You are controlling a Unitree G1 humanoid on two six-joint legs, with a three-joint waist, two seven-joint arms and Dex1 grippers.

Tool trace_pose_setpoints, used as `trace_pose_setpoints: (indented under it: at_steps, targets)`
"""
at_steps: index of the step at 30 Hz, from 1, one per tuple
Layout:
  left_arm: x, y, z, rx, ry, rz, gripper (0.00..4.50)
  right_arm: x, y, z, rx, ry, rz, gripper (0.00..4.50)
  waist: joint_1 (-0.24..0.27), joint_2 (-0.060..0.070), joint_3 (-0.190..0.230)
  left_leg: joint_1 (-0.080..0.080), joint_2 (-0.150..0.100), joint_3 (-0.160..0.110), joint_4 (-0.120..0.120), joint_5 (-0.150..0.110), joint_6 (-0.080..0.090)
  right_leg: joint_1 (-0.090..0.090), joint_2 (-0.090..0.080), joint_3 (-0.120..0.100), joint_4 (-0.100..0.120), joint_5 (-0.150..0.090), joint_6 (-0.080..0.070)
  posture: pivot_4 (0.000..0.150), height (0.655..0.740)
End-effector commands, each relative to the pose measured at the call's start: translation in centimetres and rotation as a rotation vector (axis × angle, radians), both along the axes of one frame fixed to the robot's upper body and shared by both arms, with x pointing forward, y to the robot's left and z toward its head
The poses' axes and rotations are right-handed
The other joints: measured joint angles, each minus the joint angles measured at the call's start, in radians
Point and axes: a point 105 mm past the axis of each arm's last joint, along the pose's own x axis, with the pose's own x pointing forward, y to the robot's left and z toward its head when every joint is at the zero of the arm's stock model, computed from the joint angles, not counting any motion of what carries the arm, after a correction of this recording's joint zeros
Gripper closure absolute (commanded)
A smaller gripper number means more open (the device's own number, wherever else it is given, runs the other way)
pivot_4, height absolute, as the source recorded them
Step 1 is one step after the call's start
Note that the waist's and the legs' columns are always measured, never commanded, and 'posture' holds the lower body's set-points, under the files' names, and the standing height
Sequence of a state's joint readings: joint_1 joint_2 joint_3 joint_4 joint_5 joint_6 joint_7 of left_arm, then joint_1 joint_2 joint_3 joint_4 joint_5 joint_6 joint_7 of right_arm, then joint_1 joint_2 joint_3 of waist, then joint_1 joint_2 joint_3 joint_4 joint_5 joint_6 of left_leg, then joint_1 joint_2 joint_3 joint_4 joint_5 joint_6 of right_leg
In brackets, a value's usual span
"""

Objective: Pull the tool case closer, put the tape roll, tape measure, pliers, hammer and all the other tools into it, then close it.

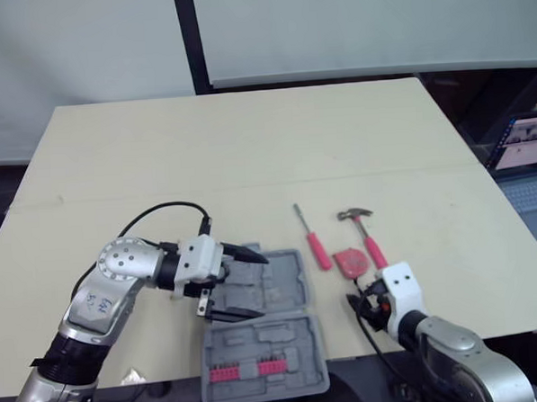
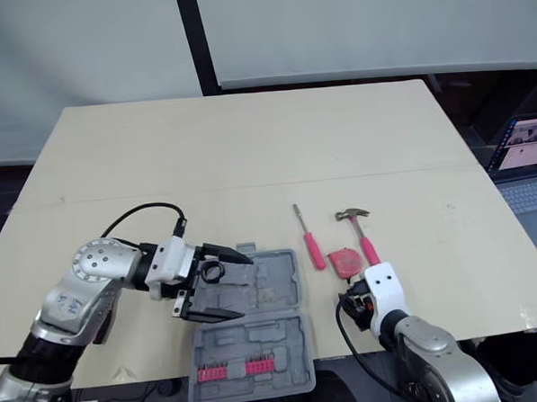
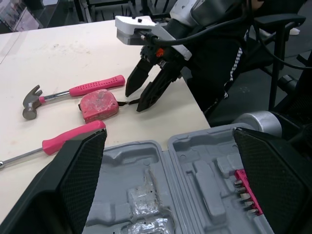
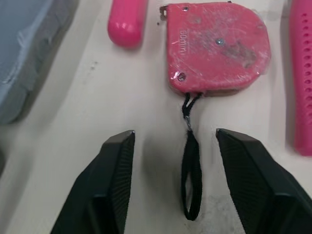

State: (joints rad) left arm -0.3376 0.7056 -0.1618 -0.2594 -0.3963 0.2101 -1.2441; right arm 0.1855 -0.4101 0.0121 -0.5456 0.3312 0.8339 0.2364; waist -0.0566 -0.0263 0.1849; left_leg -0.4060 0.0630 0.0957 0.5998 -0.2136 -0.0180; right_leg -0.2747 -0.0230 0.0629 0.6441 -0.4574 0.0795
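The grey tool case [image 1: 291,281] is lying open at the near edge of the table [image 1: 248,148], its nearer half carrying a row of pink bits [image 1: 249,370], while the left gripper [image 1: 262,287] is hovering over its farther half with fingers spread wide and holding nothing. Just to the case's right, the pink tape measure [image 4: 217,46] is sitting between the pink-handled screwdriver [image 1: 314,242] and the hammer [image 1: 370,241]. Its black wrist strap [image 4: 191,180] is trailing between the parted, empty fingers of the right gripper [image 4: 173,134], which is hanging low over the tabletop.
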Motion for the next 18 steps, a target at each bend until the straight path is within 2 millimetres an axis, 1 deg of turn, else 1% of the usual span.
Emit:
trace_pose_setpoints:
  at_steps: [1,5,8,11,14,15,18]
  targets:
    - [-0.3,-0.4,0.4,-0.007,-0.025,-0.021,0.0,0.2,0.4,0.6,0.012,-0.034,0.007,1.74,0.002,0.0,0.0,0.0,0.0,0.0,0.0,0.0,0.0,0.0,0.0,0.0,0.0,0.0,0.0,0.15,0.74]
    - [-0.2,-0.5,0.5,-0.008,-0.029,-0.025,0.0,0.4,0.5,0.2,0.027,-0.032,-0.015,1.74,0.002,0.0,0.0,0.0,0.0,0.0,0.0,0.0,0.0,0.0,0.0,0.0,-0.001,0.0,0.0,0.15,0.74]
    - [-0.1,-0.6,0.6,-0.008,-0.033,-0.029,0.0,0.7,0.1,-0.2,0.028,-0.025,-0.057,1.74,0.001,0.0,0.0,0.0,0.0,0.0,0.0,0.0,0.0,0.0,0.0,0.0,0.0,0.0,0.0,0.15,0.74]
    - [-0.1,-0.6,0.6,-0.006,-0.033,-0.029,0.0,0.6,-0.2,-0.6,0.023,-0.018,-0.083,2.6,0.0,0.0,0.0,0.0,0.0,0.0,0.0,0.0,0.0,0.0,0.0,0.0,0.0,0.0,0.0,0.15,0.74]
    - [-0.1,-0.4,0.6,-0.003,-0.029,-0.027,0.0,0.5,-0.1,-0.8,0.018,-0.016,-0.08,4.12,0.001,0.0,0.0,0.0,0.0,0.0,0.0,0.0,0.0,0.0,0.0,0.0,0.0,0.0,0.0,0.15,0.74]
    - [-0.1,-0.4,0.6,-0.002,-0.028,-0.027,0.0,0.5,-0.1,-0.9,0.02,-0.016,-0.082,4.45,0.001,0.0,0.0,0.0,0.0,0.0,-0.001,0.0,0.0,0.0,0.0,0.0,0.0,0.0,0.0,0.15,0.74]
    - [-0.2,-0.3,0.6,0.003,-0.029,-0.028,0.0,0.4,-0.3,-1.1,0.024,-0.017,-0.094,4.45,0.0,0.0,0.0,0.0,0.0,0.0,-0.001,0.0,0.0,0.0,0.0,0.0,0.0,0.0,0.0,0.15,0.74]
